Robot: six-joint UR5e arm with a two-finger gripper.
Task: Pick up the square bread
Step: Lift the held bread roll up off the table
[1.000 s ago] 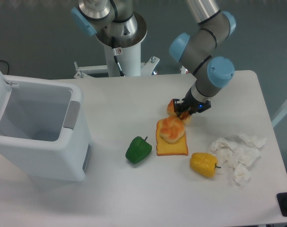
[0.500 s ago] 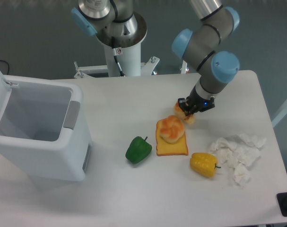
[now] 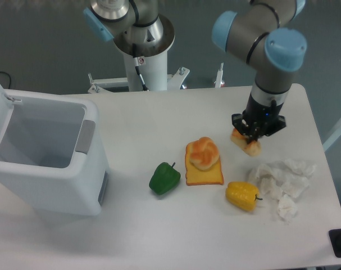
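From the fixed camera, the square bread (image 3: 204,174) lies flat near the middle of the white counter (image 3: 159,124), with a round orange-glazed bun (image 3: 203,153) resting on its upper half. The hand (image 3: 250,140) is to the right of the bread and slightly farther back, apart from it and not touching it. The hand is clenched on a small pastry (image 3: 245,143), a pale orange-and-cream piece that shows just below the dark fingers; that piece hangs well above the counter. A green pepper (image 3: 164,178) sits just left of the bread, and a yellow pepper (image 3: 242,195) lies near the bread's lower right corner. A heap of crumpled white paper (image 3: 282,181) spreads to the right of the yellow pepper, below the hand. At the left edge of the counter stands a white bin (image 3: 44,154) with its lid raised, well apart from the bread and the hand.
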